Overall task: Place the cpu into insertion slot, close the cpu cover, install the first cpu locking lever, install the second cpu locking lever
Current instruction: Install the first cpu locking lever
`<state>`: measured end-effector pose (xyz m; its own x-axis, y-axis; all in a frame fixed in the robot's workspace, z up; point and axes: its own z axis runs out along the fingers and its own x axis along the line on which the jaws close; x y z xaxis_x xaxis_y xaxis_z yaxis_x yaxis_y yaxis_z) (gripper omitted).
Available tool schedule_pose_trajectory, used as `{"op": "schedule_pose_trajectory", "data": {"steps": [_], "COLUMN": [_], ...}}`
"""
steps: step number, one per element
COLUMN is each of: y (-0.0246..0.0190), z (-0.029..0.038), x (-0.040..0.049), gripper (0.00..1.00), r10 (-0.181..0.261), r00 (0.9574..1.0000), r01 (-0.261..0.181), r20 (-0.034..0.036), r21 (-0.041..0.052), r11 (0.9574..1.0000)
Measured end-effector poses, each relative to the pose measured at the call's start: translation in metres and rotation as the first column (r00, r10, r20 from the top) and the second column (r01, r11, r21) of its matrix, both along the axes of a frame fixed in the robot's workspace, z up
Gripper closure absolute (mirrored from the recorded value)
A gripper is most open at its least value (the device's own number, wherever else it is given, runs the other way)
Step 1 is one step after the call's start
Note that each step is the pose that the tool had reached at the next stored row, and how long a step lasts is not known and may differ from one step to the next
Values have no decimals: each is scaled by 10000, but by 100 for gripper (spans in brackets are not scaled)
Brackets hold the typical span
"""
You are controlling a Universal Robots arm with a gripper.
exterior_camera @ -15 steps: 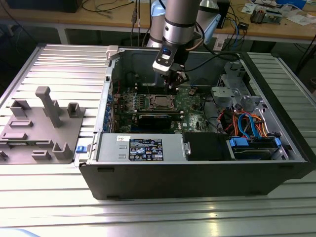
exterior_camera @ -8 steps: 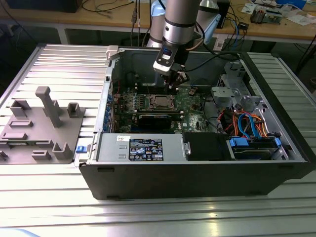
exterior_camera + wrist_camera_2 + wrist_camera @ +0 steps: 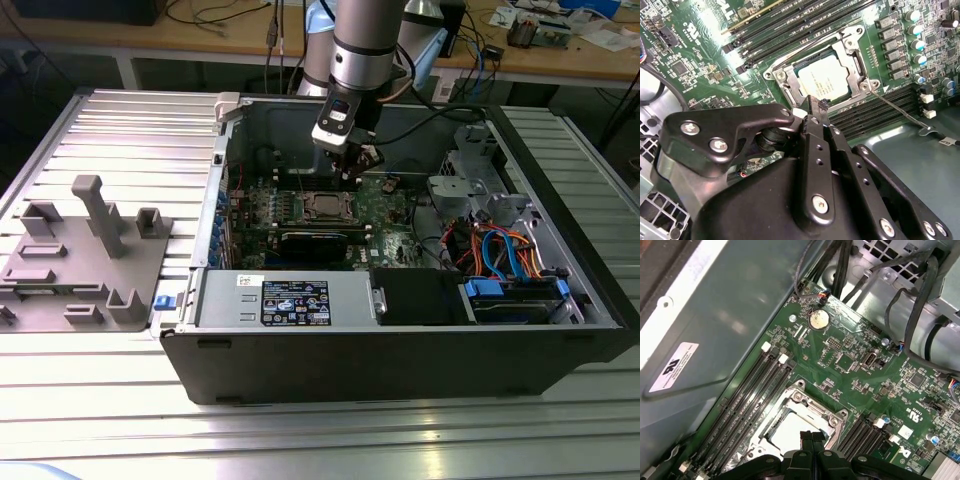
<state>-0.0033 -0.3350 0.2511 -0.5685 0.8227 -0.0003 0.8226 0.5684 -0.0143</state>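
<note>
Silvery-grey, the cpu (image 3: pixel 822 82) sits in the insertion slot (image 3: pixel 781 75) on the green circuit board (image 3: pixel 700 55), and the cpu cover (image 3: pixel 856 65) lies flat around it in the second wrist view. The gripper (image 3: pixel 815 105) is at the slot's edge, its black fingers (image 3: pixel 817 122) pressed together with nothing seen between them. One cpu locking lever (image 3: pixel 897 109), a thin wire, slants away from the cover across the memory slots (image 3: pixel 860 117).

Open computer case (image 3: pixel 400 370) lying mid-way across a slatted metal table (image 3: pixel 100 420). Toward the table's edge at the exterior view's left, a grey fixture plate (image 3: pixel 95 260) with upright posts. Inside the case, grey power supply box (image 3: pixel 225 300) along the near wall, black card (image 3: pixel 315 243) just behind it, blue and orange cables (image 3: pixel 500 250) toward the exterior view's right. In the first wrist view, coin battery (image 3: pixel 818 319) on the green board (image 3: pixel 855 375), white sticker (image 3: pixel 675 367) on the case wall.
</note>
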Motion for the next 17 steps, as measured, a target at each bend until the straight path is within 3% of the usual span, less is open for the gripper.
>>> {"op": "schedule_pose_trajectory", "data": {"steps": [17], "y": [0], "z": [0], "x": [0], "gripper": [89], "r10": [476], "r00": [9989], "r01": [-476], "r20": [0], "r21": [0], "r11": [9989]}}
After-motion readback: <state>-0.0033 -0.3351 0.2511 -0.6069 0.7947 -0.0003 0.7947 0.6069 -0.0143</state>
